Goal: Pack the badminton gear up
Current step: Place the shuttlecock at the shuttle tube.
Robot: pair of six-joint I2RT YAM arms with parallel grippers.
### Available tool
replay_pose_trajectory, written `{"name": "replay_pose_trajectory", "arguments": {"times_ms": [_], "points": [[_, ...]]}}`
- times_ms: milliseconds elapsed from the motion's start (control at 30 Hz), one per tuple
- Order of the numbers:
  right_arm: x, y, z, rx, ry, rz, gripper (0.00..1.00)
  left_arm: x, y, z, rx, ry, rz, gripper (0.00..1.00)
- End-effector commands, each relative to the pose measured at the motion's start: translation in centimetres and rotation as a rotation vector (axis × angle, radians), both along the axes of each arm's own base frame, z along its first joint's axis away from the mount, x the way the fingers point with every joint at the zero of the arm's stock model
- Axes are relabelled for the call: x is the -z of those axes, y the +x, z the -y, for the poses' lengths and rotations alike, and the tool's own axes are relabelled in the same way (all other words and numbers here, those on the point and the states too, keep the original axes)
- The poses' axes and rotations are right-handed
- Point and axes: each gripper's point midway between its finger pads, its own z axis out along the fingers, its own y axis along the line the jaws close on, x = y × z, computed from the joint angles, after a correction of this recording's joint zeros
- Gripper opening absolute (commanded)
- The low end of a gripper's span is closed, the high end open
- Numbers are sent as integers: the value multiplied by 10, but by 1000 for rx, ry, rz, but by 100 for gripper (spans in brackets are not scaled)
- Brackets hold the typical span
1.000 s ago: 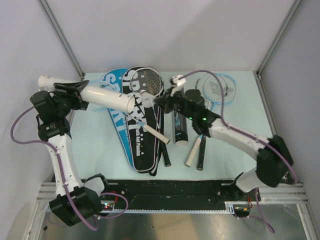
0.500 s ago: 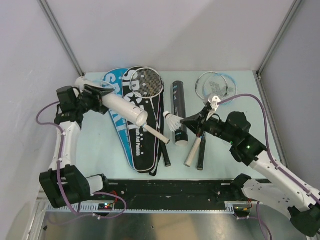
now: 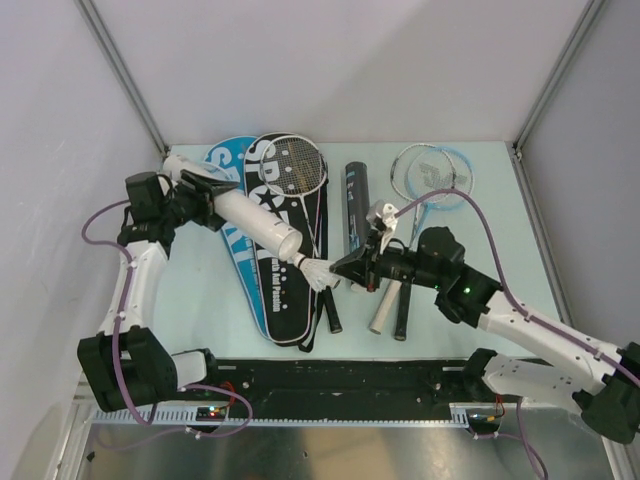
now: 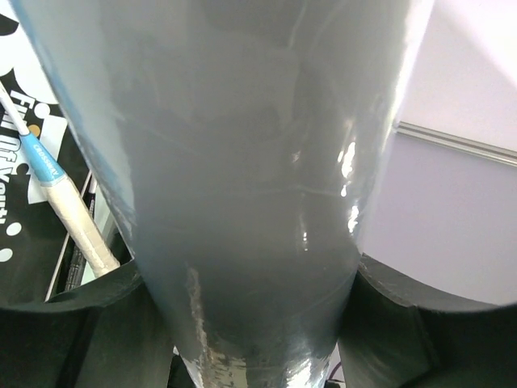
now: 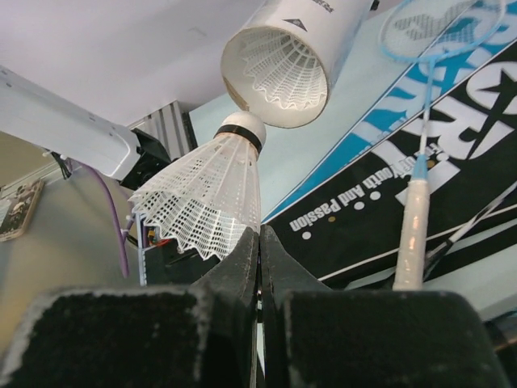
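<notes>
My left gripper (image 3: 200,195) grips the white tube (image 3: 245,213) and holds it tilted, open mouth toward the right; the tube fills the left wrist view (image 4: 242,162). My right gripper (image 3: 345,268) is shut on the skirt edge of a white shuttlecock (image 3: 316,273), whose cork tip sits just at the tube's mouth (image 5: 275,77). Another shuttlecock shows inside the tube. The shuttlecock (image 5: 206,194) stands above my closed fingers (image 5: 242,267). The black tube (image 3: 358,205) lies on the table. A racket (image 3: 295,170) lies on the black SPORT cover (image 3: 275,290), over the blue cover (image 3: 225,165).
Two more racket heads lie at the back right, their handles (image 3: 392,305) near the black tube. Walls close the table on left, back and right. The black rail (image 3: 340,385) runs along the near edge.
My right gripper has carried the shuttlecock left, from beside the black tube to the white tube's mouth. My left gripper has lowered and tilted the white tube toward it.
</notes>
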Motion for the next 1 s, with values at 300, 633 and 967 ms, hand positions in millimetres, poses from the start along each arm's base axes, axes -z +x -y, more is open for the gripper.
{"name": "replay_pose_trajectory", "arguments": {"times_ms": [300, 633, 967], "points": [[-40, 38, -47, 117, 111, -27, 0, -11, -21, 15, 47, 6, 86, 30], [-36, 66, -80, 278, 124, -50, 0, -7, -29, 14, -17, -22, 62, 29], [-32, 92, -86, 412, 174, -81, 0, -5, -35, 13, -57, -53, 55, 28]]}}
